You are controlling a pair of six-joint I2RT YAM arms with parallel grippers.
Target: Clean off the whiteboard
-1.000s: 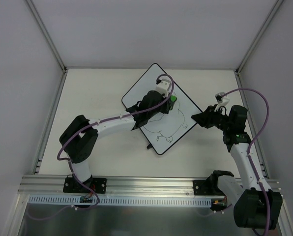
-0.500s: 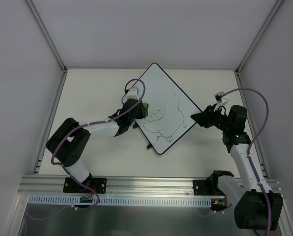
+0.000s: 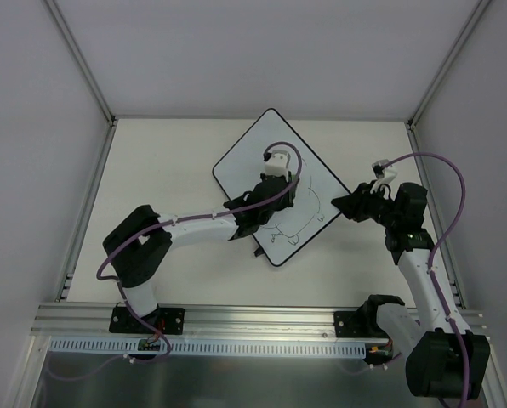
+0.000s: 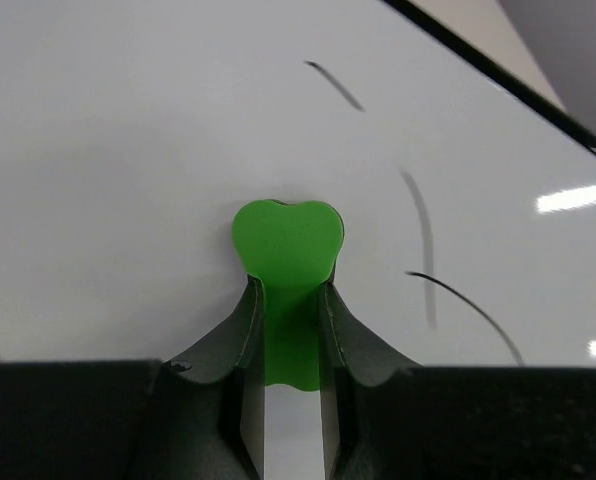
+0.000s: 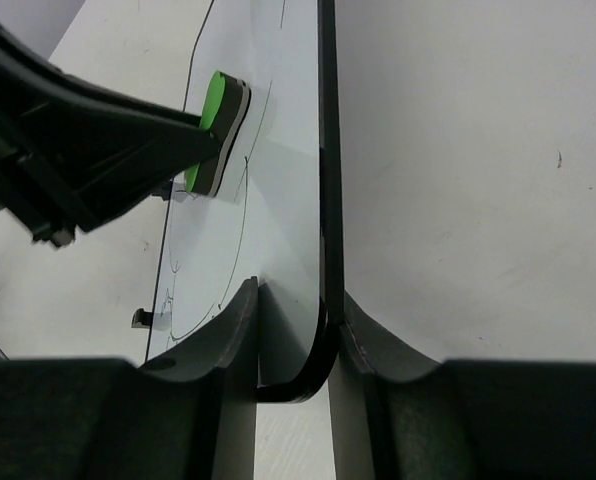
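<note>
A: Whiteboard, the large white rectangle in a thin black frame point(image 3: 247, 161): where is it?
B: Cornerwise on the pale counter point(image 3: 151, 187), well apart from its edges. The right hand point(image 5: 296, 305) pinches its right corner.
A: Left hand point(image 4: 293, 295)?
B: Pinching a small green eraser point(image 4: 286, 238) that is pressed on the board. Its arm hides part of the black drawing point(image 4: 423, 235).

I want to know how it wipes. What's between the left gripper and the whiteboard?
A green eraser, held by the left gripper against the whiteboard, seen in the left wrist view.
</note>
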